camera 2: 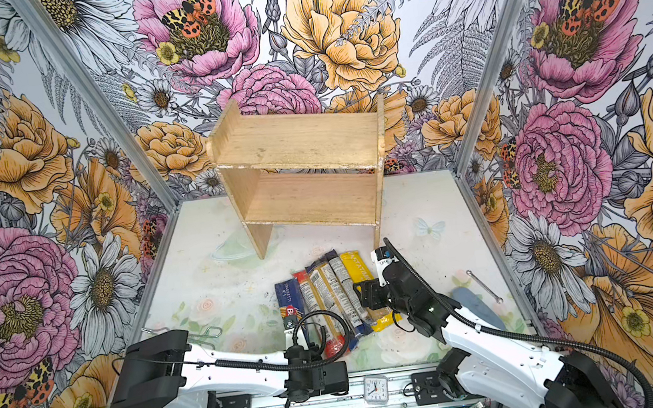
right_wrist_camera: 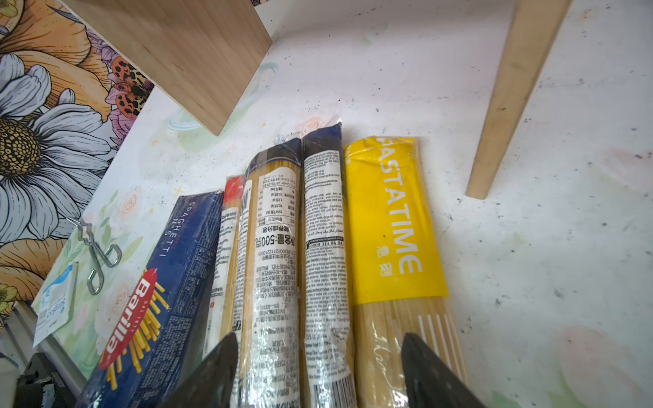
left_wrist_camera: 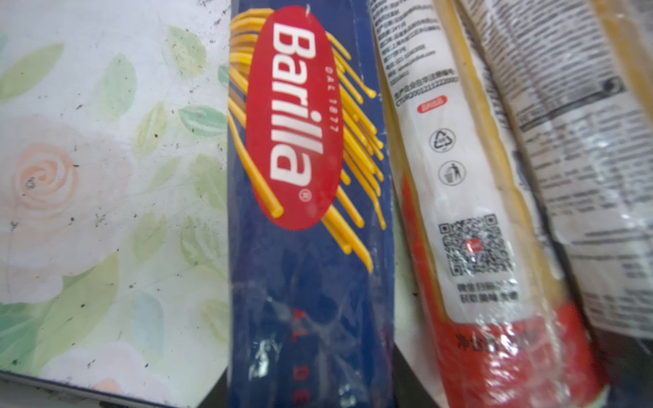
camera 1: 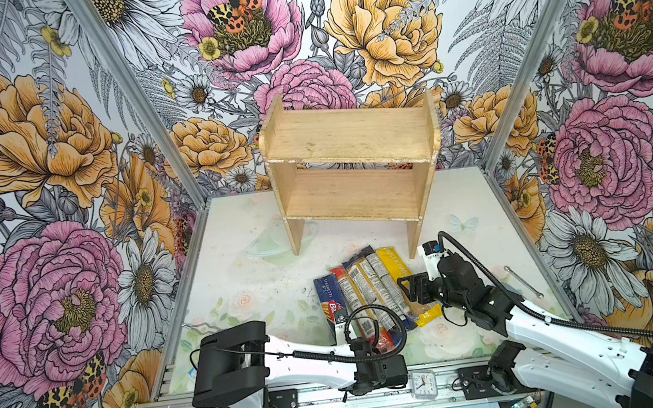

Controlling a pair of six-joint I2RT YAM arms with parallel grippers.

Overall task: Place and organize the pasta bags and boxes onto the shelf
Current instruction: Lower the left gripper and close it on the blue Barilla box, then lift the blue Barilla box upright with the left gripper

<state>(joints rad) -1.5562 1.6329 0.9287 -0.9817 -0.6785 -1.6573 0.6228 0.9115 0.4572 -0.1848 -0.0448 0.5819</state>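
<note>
Right end effector (right_wrist_camera: 319, 339), released, is hovering over both clear packs (right_wrist_camera: 272, 282), ideally centring on one before closing; left end effector (camera 1: 340, 320) is gripping Barilla box (left_wrist_camera: 307, 247).

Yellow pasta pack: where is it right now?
In both top views the yellow pasta pack lies on the table at the right end of the pack row, beside a blue-ended clear pack, just before the right-hand leg of the shelf.
</note>
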